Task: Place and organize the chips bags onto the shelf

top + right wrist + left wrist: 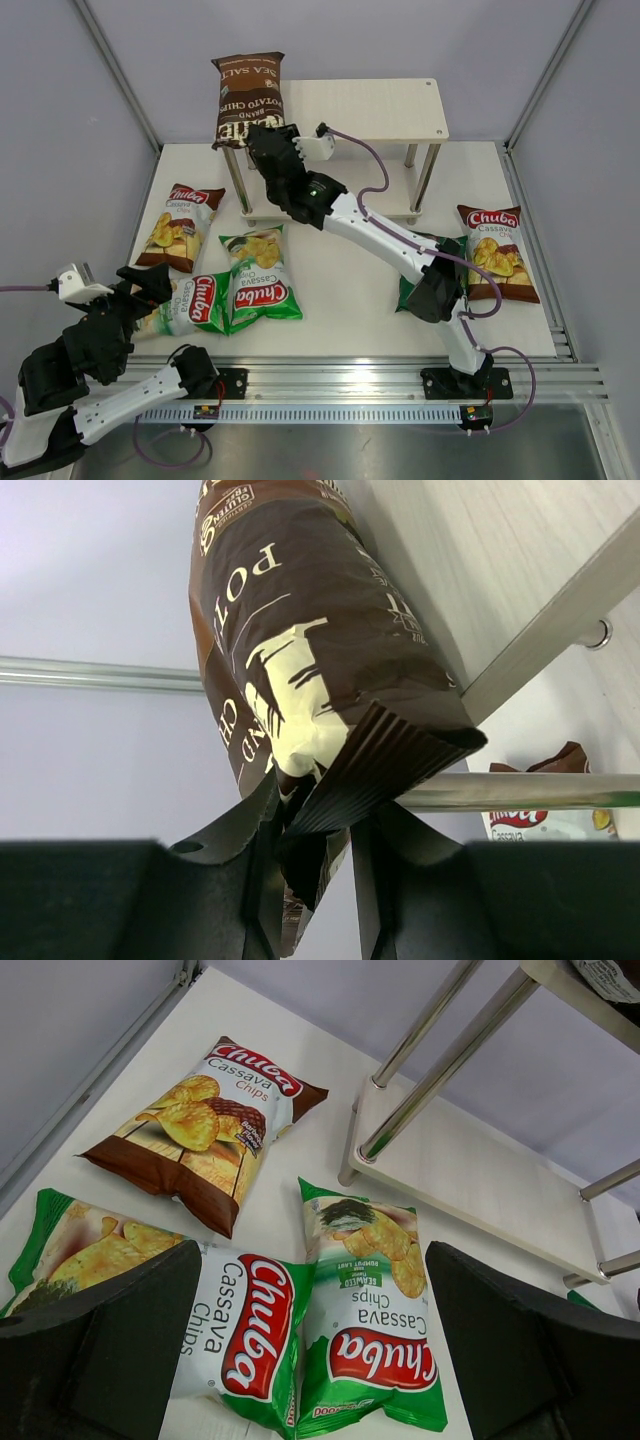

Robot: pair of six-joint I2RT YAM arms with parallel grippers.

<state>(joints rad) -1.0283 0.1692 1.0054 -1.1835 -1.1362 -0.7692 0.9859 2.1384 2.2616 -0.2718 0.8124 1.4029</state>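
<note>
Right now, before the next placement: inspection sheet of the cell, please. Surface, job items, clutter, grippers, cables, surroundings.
Surface: white table, no spills seen.
Job's things: shelf at the back; Kettle bag at its top board's left end. Flat on the table: left white-brown Chuba bag, right white-brown Chuba bag, centre green Chuba bag touching left green Chuba bag; dark green bag mostly hidden under the right arm.
Clutter: nothing seen.
Grippers: left gripper open, above the green bags; right gripper shut on the Kettle bag's bottom seal.
Cables: purple cable loops beside the right arm, close to the shelf legs.
Surroundings: grey walls, metal rail at the near edge.
</note>
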